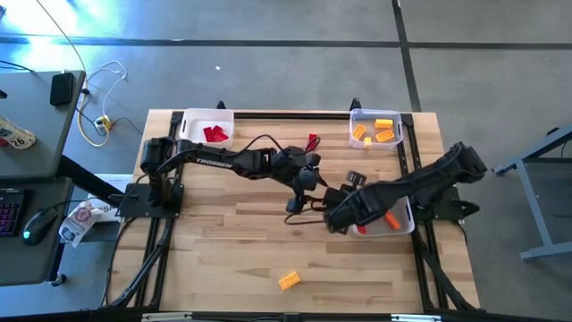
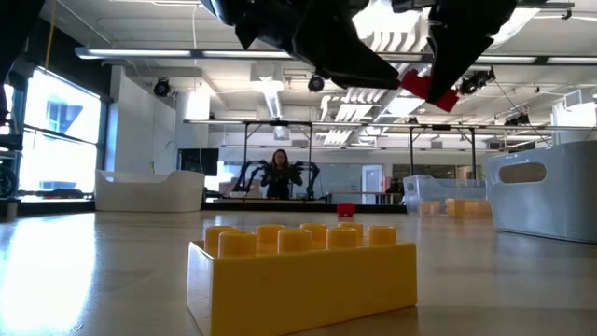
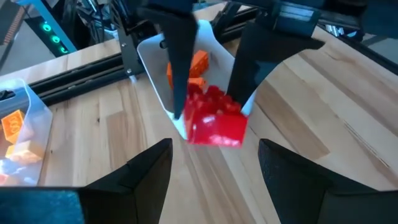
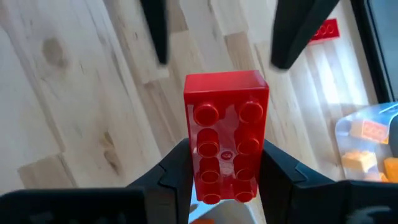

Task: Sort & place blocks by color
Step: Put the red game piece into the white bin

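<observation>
My right gripper (image 4: 225,158) is shut on a red studded block (image 4: 226,134) above the middle of the table; the low view shows that block (image 2: 429,86) high in the air. My left gripper (image 3: 214,177) is open just beside it, its fingers facing the block (image 3: 214,119) and apart from it. A yellow block (image 1: 288,280) lies flat near the table's near edge and fills the foreground of the low view (image 2: 298,271). A small red block (image 1: 313,141) lies on the table toward the far edge. My right gripper pinches the red block between its two fingers, one finger (image 4: 176,171) on each long side (image 4: 193,155), near one end. The studs face the wrist camera. In the left wrist view the fingers (image 3: 180,68) slant down from above. The block is lifted clear and tilted.
A white tray (image 1: 207,128) with red blocks stands at the far left corner. A clear tray (image 1: 375,130) with orange blocks stands at the far right. Another white tray (image 1: 393,224) with orange blocks sits under the right arm. A person (image 2: 280,175) stands far behind the table.
</observation>
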### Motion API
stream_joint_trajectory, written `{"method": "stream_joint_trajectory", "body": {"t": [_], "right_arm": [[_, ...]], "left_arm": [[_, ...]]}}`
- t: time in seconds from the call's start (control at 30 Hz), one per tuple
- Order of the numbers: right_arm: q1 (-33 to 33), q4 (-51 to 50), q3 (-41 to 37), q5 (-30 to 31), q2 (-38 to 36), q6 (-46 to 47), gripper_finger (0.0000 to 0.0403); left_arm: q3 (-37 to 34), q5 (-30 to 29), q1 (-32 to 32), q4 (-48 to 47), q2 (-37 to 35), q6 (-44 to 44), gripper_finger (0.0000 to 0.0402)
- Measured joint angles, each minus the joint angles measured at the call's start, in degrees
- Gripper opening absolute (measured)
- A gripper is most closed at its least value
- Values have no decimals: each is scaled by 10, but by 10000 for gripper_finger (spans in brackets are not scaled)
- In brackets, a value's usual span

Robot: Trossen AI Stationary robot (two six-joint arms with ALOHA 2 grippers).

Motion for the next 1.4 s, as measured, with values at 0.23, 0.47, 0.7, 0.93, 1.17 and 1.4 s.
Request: {"method": "stream_joint_trajectory", "body": {"t": [0.23, 0.47, 0.7, 0.93, 1.17, 1.4], "right_arm": [[-31, 28, 2, 2, 0, -45, 112], [-45, 68, 2, 4, 0, -67, 112], [-56, 74, 2, 0, 0, -67, 112], [-70, 79, 2, -20, 0, -68, 112], [-77, 79, 2, -48, -1, -66, 191], [-78, 86, 2, -37, -1, -65, 273]], "left_arm": [[0, -2, -2, 7, 0, 0, 223], [0, -17, -2, 9, 0, -9, 219], [0, -39, 0, 1, 0, 0, 155], [0, -40, 1, -3, 0, 19, 113], [0, -37, 0, -11, 0, 19, 113], [0, -119, 7, -84, -1, 37, 116]]}}
